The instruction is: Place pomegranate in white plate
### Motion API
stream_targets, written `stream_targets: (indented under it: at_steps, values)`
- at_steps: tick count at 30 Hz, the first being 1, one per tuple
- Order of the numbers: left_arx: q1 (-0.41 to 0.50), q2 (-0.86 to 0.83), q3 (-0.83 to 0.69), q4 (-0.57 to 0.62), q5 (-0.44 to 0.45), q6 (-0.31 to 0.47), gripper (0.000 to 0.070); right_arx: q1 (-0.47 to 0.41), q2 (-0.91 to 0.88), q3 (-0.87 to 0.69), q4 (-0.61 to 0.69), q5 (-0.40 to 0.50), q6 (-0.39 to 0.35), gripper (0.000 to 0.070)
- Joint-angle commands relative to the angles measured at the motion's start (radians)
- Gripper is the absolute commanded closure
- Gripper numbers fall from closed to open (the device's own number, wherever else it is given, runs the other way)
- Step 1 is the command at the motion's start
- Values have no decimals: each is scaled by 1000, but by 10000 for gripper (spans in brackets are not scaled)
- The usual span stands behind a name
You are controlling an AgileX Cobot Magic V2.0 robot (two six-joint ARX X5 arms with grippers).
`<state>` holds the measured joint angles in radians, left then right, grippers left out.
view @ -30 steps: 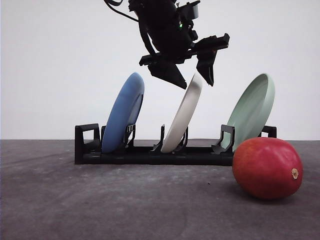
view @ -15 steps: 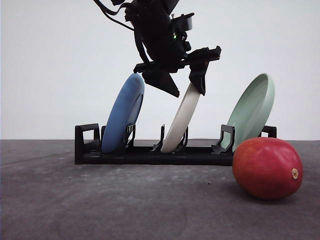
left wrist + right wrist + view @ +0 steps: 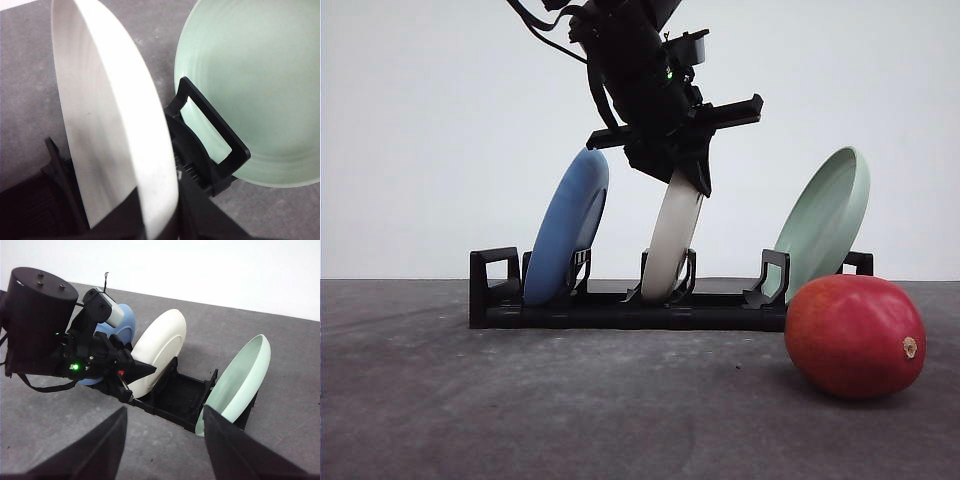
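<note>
The pomegranate (image 3: pixel 855 336), red with a tan stem spot, lies on the table at the front right, just before the rack's right end. The white plate (image 3: pixel 672 245) stands almost upright in the middle slot of the black rack (image 3: pixel 570 310). My left gripper (image 3: pixel 692 178) is shut on the plate's upper rim. In the left wrist view the white plate (image 3: pixel 100 125) runs down between the fingers. The right wrist view shows the left gripper (image 3: pixel 134 371) against the white plate (image 3: pixel 160 342). My right gripper (image 3: pixel 165 455) hangs open above the table, holding nothing.
A blue plate (image 3: pixel 567 225) leans in the rack's left slot and a pale green plate (image 3: pixel 825 220) in its right slot, close behind the fruit. The green plate (image 3: pixel 255 90) sits across an empty gap from the white one. Bare grey table (image 3: pixel 520 400) spreads in front of the rack.
My left gripper came down and closed its fingers on the white plate's top rim. The plate has tipped from leaning right to nearly upright. The pomegranate has not moved.
</note>
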<state>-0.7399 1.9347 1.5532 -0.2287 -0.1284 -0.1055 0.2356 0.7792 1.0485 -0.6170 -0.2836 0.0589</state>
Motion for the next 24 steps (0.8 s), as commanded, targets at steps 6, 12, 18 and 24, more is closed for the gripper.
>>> stream_targets:
  at_steps: [6, 12, 18, 24]
  values:
    - [-14, 20, 31, 2, -2, 6, 700, 5, 3, 16, 8, 3, 12, 397]
    - [-23, 20, 75, -58, -3, 6, 700, 5, 3, 16, 6, 2, 12, 397]
    - [-33, 18, 137, -135, -3, -20, 700, 5, 3, 16, 5, -2, 12, 397]
    - [-47, 12, 175, -147, -4, -21, 700, 8, 3, 16, 3, -4, 12, 397]
